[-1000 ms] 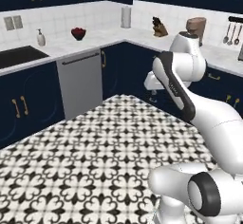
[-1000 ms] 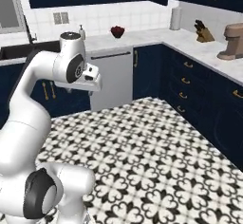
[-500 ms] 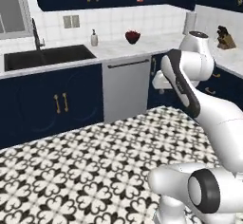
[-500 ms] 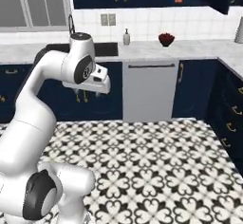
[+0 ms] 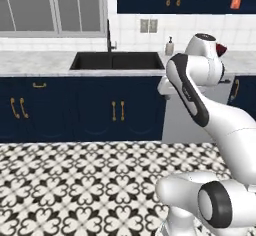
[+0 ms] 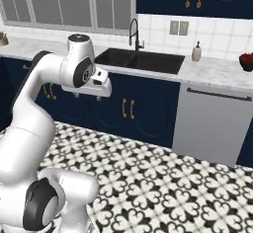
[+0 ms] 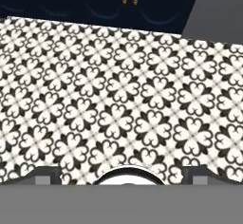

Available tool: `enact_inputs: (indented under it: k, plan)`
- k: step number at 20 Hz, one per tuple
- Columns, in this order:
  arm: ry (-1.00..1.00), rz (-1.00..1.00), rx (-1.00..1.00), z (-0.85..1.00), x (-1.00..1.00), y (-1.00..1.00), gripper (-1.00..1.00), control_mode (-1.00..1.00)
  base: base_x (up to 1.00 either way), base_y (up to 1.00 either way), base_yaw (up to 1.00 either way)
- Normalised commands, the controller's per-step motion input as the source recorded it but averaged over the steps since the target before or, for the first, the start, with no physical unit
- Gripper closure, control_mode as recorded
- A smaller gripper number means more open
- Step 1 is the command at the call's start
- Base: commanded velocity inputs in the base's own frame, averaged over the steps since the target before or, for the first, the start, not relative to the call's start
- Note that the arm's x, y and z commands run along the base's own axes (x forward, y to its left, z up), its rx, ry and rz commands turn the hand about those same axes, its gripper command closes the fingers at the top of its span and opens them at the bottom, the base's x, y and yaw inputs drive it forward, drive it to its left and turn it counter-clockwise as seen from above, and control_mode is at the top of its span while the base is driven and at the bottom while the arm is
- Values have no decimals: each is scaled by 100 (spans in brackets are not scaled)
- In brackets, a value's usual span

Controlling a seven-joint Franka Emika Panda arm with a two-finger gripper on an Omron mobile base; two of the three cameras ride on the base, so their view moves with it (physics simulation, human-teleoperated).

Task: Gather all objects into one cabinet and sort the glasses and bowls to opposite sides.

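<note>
Even, soft rendered light fills all three views, with no single visible source and almost no cast shadows. The white arm (image 5: 200,105) shows gentle shading and faint gloss. The patterned floor (image 7: 118,99) reads crisp close up, slightly soft farther off. The navy cabinets (image 6: 143,108) stay dark, details muted. No glare or edge distortion.

Glossy white arm (image 5: 200,105) of rounded, tube-like segments — dark grey bands and round dark caps at the joints. Bulbous white base (image 6: 54,197) with a large dark grey disc on its side. White hand block (image 6: 96,81) bearing small dark patches — markings too small to read.
</note>
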Motion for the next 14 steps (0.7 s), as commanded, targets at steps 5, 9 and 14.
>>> enact_inputs:
  k: [5, 9, 14]
  plan:
    - [0, 0, 0, 0, 0, 0, -100, 100, 56, -100, 37]
    - [0, 0, 0, 0, 0, 0, -100, 100, 11, -100, 23]
    - [0, 0, 0, 0, 0, 0, -100, 100, -20, -100, 10]
